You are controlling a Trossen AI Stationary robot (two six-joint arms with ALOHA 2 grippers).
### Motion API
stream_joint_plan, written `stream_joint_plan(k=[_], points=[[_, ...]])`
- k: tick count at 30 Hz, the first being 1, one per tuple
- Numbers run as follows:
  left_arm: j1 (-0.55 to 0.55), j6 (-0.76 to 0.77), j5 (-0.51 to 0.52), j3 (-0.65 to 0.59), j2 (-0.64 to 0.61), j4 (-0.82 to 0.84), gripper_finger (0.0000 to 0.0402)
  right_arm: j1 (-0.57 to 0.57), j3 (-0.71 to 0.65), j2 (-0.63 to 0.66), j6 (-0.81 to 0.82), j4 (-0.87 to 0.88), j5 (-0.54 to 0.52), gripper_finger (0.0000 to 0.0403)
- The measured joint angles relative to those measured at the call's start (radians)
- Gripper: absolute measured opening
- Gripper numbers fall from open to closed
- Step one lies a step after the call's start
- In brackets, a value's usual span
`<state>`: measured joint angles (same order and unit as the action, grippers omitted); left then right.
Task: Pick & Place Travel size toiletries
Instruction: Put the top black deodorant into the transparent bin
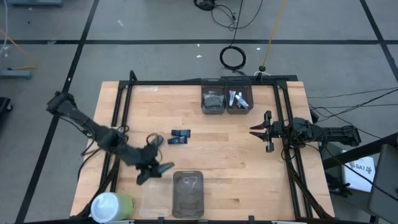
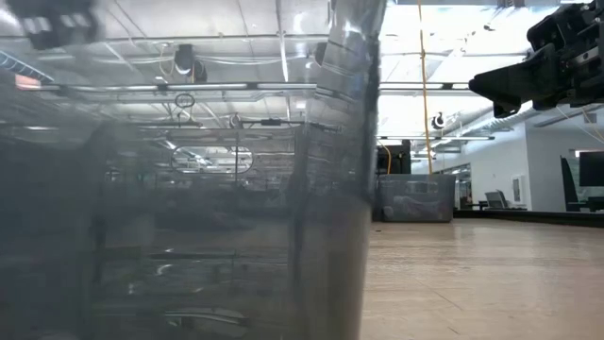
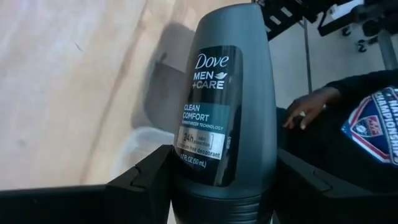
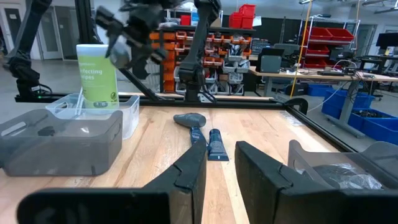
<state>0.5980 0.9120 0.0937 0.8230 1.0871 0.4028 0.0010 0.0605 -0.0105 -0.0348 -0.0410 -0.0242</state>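
One grey deodorant bottle (image 3: 227, 118) clamped in left gripper (image 1: 155, 163), raised just left of near bin (image 1: 188, 194) | step: carry | next: move over bin, drop | right gripper (image 1: 260, 132) idle far right, fingers apart, empty

Grey deodorant bottle (image 3: 225, 118) gripped tilted, blue packs (image 1: 179, 137) mid-table

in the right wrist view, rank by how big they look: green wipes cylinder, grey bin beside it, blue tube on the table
1. grey bin, though it sits nearest the camera
2. green wipes cylinder
3. blue tube, clearly smallest
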Motion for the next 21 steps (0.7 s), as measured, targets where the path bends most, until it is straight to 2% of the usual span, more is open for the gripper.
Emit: stream_joint_plan(k=[4,11,14,21], points=[[0.108,0.181,0.088,0.000,0.074,-0.017,0.0204,0.000,0.000,0.000,0.000,0.000,0.000,0.0075],[0.201,0.529,0.050,0.000,0.198,-0.042,0.0197,0.000,0.000,0.000,0.000,0.000,0.000,0.0075],[0.209,0.587,0.021,0.000,0.236,-0.060,0.0204,0.000,0.000,0.000,0.000,0.000,0.000,0.0075],[0.177,0.621,-0.080,-0.001,0.294,0.046,0.0196,0.000,0.000,0.000,0.000,0.000,0.000,0.0075]])
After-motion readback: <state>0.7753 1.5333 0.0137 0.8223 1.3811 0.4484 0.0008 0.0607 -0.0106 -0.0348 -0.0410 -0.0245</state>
